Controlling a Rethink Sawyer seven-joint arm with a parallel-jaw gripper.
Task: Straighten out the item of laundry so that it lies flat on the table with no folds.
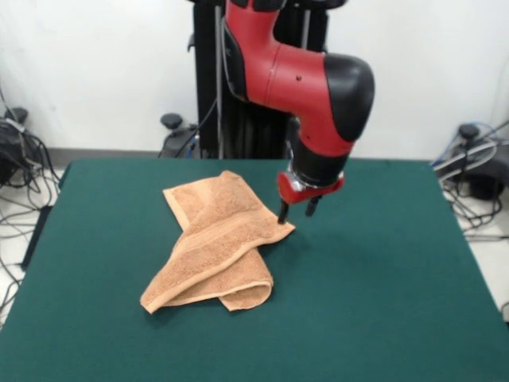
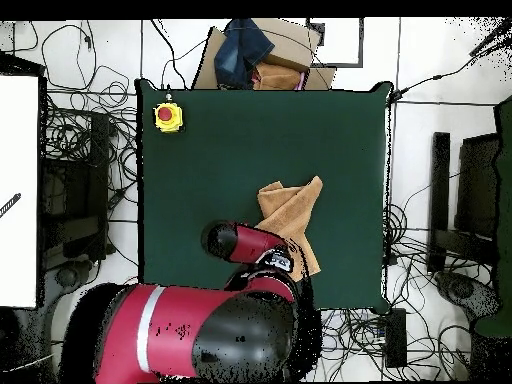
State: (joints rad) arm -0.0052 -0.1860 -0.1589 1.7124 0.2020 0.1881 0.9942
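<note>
Hovering tool [image 1: 299, 213] at towel's [image 1: 215, 243] side corner | tool: fingers spread, empty, both tips above cloth | towel: crumpled, doubled over itself, mid-worktop [image 1: 382, 302], nearer robot-side edge | judgement: fold still to be pulled open.

glossy red arm [image 1: 286, 76] — black joint caps

No text, label, brand, number or sign can be read in either view. Nothing legible stands on the red and black robot arm [image 1: 306, 76], the crumpled orange-tan terry towel [image 1: 215, 243] or the yellow box with a red button [image 2: 168, 117].
</note>
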